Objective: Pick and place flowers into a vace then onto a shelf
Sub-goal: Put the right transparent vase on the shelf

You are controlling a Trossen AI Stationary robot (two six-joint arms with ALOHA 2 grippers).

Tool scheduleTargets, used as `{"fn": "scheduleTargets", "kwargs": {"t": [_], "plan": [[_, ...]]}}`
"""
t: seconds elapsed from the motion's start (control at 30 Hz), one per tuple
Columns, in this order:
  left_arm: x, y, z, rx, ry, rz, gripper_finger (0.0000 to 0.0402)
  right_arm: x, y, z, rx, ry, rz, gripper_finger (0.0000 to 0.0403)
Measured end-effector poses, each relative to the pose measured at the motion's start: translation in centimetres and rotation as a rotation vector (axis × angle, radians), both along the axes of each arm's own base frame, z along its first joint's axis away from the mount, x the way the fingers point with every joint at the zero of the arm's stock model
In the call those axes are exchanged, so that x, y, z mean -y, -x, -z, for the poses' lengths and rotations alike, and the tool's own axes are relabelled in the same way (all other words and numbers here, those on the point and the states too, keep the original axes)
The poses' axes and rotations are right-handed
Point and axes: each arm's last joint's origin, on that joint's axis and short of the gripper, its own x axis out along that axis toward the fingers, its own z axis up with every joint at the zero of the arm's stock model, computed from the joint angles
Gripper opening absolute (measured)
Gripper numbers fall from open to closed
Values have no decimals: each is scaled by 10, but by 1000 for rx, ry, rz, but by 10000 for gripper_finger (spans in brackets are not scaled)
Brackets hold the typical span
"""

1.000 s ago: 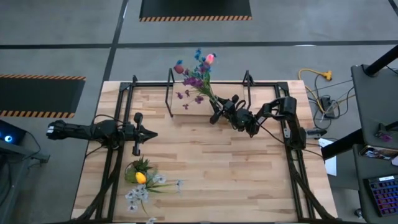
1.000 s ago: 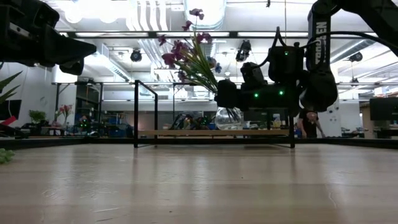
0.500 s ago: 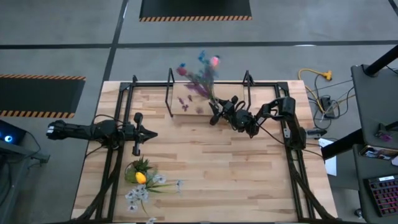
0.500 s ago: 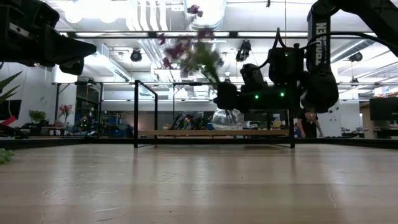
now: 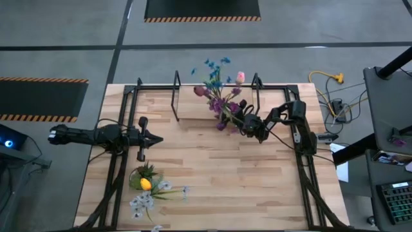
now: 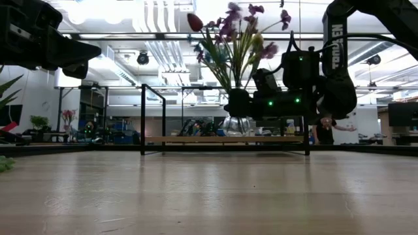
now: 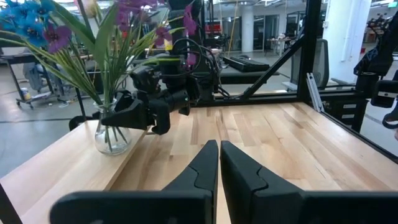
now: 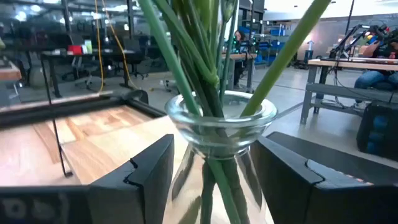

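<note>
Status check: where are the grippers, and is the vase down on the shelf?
Right gripper fingers open, astride the vase. Vase with flowers upright on the shelf. Left gripper shut, parked left. Nothing blocking.

You are looking at a light wooden table [image 5: 212, 180] made of jointed planks, with black frame rails lying along its left, right and far edges. Near the far edge, about midway along it, the shelf [image 5: 193, 109] stands on thin black loop supports, and on its right end sits the vace [image 7: 112, 132] with the flowers [image 5: 220, 87] standing upright in it. Close to the table's near left corner you have a small leafy green plant [image 5: 146, 174] and a loose cluster of pale artificial blooms [image 5: 145, 201] lying flat on the wood.
</note>
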Motion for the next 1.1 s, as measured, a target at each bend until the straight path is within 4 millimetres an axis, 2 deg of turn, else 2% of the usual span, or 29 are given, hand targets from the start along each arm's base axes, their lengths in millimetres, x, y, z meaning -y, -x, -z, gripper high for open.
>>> {"fn": "scheduleTargets", "kwargs": {"t": [0.43,0.63,0.9,1.1], "plan": [[0,0,0,0,0,0,0,-6,23,-12,-30,24,11,274],[0,0,0,0,0,0,0,-7,24,-9,-28,-7,8,291],[0,0,0,0,0,-1,0,-4,16,-15,4,1,8,282],[0,0,0,0,0,0,0,-4,16,-13,-12,-7,35,244]]}}
